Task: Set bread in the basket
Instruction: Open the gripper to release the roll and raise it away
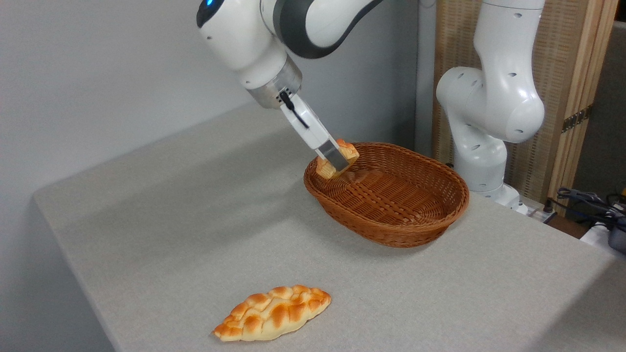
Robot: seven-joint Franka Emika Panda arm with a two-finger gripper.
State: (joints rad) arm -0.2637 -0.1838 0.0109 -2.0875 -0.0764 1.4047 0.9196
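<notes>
The small orange-golden bread is held in my gripper, which is shut on it. The near grey finger covers the bun's middle, so only its two ends show. The bun hangs just above the left rim and over the inside of the reddish-brown wicker basket. The basket stands on the grey table to the right of centre, with nothing else inside it. My arm reaches down from the top of the picture at a slant.
A longer flat braided loaf lies near the table's front edge. The arm's white base stands behind the basket at the right. Cables lie at the far right. The table's left edge drops off.
</notes>
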